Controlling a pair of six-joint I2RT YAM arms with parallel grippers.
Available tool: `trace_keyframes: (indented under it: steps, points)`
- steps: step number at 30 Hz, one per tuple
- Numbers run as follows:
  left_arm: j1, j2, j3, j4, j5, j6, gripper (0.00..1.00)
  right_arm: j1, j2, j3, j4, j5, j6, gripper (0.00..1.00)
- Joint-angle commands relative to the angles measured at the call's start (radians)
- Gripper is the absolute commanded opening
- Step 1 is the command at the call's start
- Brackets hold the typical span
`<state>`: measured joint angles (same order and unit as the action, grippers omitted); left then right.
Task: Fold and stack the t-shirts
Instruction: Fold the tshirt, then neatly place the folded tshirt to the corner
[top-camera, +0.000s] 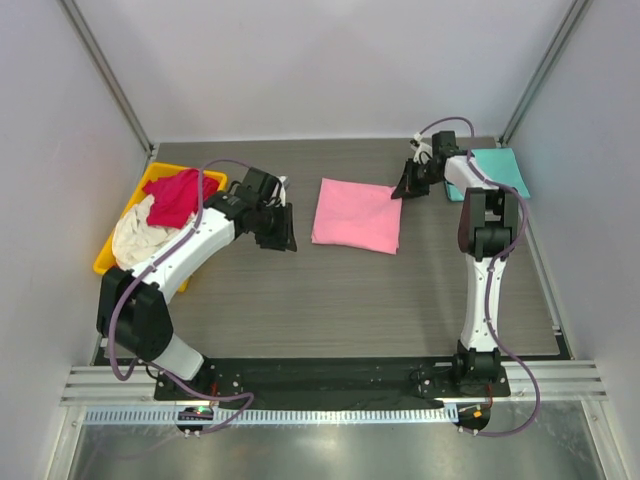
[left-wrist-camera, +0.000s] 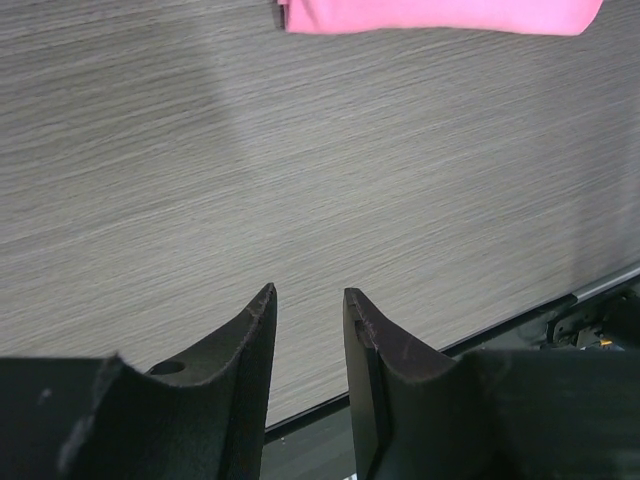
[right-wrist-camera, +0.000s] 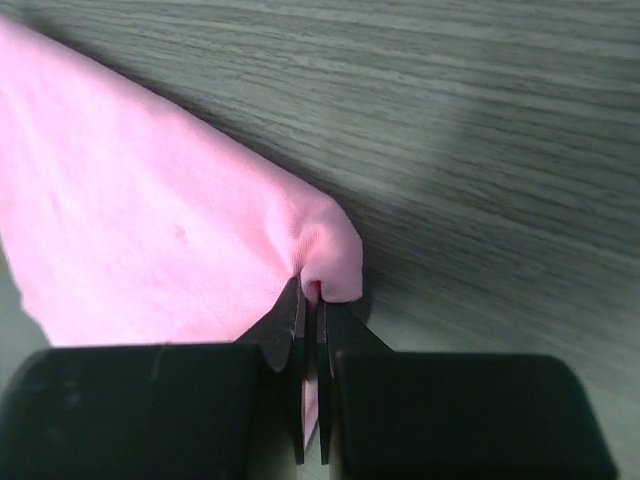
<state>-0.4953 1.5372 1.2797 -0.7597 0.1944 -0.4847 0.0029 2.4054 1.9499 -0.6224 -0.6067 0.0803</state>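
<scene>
The folded pink t-shirt (top-camera: 357, 215) lies flat at the table's middle; its edge shows at the top of the left wrist view (left-wrist-camera: 440, 14). My right gripper (top-camera: 405, 186) is shut on the pink shirt's far right corner (right-wrist-camera: 325, 255), cloth pinched between the jaws. My left gripper (top-camera: 283, 232) is open and empty, left of the pink shirt and apart from it, over bare table (left-wrist-camera: 310, 295). A folded teal t-shirt (top-camera: 497, 170) lies at the far right. The crimson red t-shirt (top-camera: 178, 196) and the cream white t-shirt (top-camera: 135, 238) lie crumpled in the bin.
A yellow plastic bin (top-camera: 104, 257) stands at the left edge of the table. The wood-grain table (top-camera: 330, 300) ends at a black strip and a metal rail near the arm bases. White walls enclose the back and sides.
</scene>
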Motion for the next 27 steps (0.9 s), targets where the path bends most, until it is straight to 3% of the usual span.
trace_keyframes:
  steps: [1,6,12,17,21,22,26,27]
  points:
    - [0.000,-0.051,-0.003,0.019,-0.013,0.024,0.35,0.060,-0.156,-0.026,-0.016,0.249,-0.025,0.01]
    - [0.000,-0.051,-0.005,0.019,-0.009,0.018,0.35,0.120,-0.268,-0.141,0.039,0.387,0.050,0.01]
    - [0.000,-0.048,-0.002,0.020,-0.027,0.012,0.34,0.195,-0.339,-0.206,0.058,0.551,0.030,0.01]
    - [0.000,-0.051,-0.003,0.019,-0.044,0.012,0.35,0.195,-0.344,-0.187,0.046,0.582,-0.011,0.01]
    - [0.001,-0.043,-0.002,0.022,-0.049,0.012,0.34,0.175,-0.289,-0.129,0.003,0.501,-0.010,0.01]
    - [0.000,-0.039,-0.002,0.022,-0.049,0.012,0.35,0.174,-0.273,-0.118,-0.003,0.498,-0.010,0.04]
    - [0.000,-0.038,0.000,0.022,-0.050,0.014,0.35,0.151,-0.244,-0.121,-0.007,0.470,-0.001,0.39]
    - [0.001,-0.037,-0.002,0.025,-0.052,0.015,0.35,0.141,-0.241,-0.121,-0.007,0.454,0.004,0.41]
